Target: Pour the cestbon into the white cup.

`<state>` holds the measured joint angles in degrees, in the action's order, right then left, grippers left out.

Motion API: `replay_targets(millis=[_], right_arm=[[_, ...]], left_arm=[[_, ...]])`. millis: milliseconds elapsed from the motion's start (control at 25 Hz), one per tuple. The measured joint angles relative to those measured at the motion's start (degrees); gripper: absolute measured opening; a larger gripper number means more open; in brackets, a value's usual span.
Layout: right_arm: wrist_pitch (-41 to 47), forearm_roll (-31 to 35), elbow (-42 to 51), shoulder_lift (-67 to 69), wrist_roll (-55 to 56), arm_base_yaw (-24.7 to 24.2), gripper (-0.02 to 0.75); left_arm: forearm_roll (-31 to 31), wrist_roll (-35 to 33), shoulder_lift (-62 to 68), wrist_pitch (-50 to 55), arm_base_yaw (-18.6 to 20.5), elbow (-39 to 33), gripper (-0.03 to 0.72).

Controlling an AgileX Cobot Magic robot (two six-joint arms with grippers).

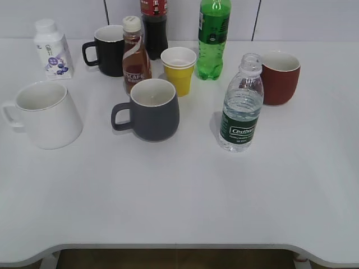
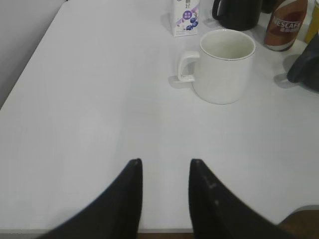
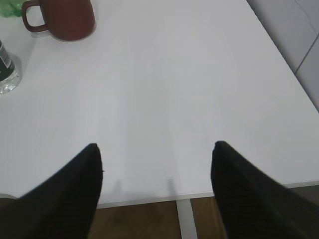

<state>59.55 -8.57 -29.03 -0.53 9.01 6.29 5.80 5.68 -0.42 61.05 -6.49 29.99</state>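
The cestbon (image 1: 241, 112), a clear ribbed bottle with a dark green label and no cap, stands upright right of centre on the white table. Its edge shows at the left of the right wrist view (image 3: 7, 74). The white cup (image 1: 47, 115), a large mug, stands at the far left with its handle pointing left. It also shows in the left wrist view (image 2: 223, 67) and is empty. My left gripper (image 2: 165, 164) is open and empty over the table's near left edge, well short of the cup. My right gripper (image 3: 155, 147) is open wide and empty near the front right edge. Neither gripper shows in the exterior view.
A dark grey mug (image 1: 152, 109) stands mid-table between cup and bottle. Behind it are a Nescafe bottle (image 1: 135, 56), a yellow paper cup (image 1: 179, 70), a green soda bottle (image 1: 212, 39), a black mug (image 1: 109, 50) and a small white bottle (image 1: 51, 50). A red-brown mug (image 1: 279, 77) stands behind the cestbon.
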Motion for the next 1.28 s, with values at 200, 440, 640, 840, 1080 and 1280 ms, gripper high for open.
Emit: replay_targets(millis=[200, 440, 640, 840, 1080, 1280], right_arm=[[0.0, 0.0, 0.0, 0.0, 0.0, 0.0, 0.512], [0.0, 0.0, 0.0, 0.0, 0.0, 0.0, 0.512], [0.0, 0.0, 0.0, 0.0, 0.0, 0.0, 0.512], [0.0, 0.0, 0.0, 0.0, 0.0, 0.0, 0.512], [0.0, 0.0, 0.0, 0.0, 0.0, 0.0, 0.512], [0.0, 0.0, 0.0, 0.0, 0.0, 0.0, 0.512]], left_arm=[[0.0, 0.0, 0.0, 0.0, 0.0, 0.0, 0.239], [0.0, 0.0, 0.0, 0.0, 0.0, 0.0, 0.239], [0.0, 0.0, 0.0, 0.0, 0.0, 0.0, 0.239], [0.0, 0.0, 0.0, 0.0, 0.0, 0.0, 0.239], [0.0, 0.0, 0.0, 0.0, 0.0, 0.0, 0.239], [0.0, 0.0, 0.0, 0.0, 0.0, 0.0, 0.239]])
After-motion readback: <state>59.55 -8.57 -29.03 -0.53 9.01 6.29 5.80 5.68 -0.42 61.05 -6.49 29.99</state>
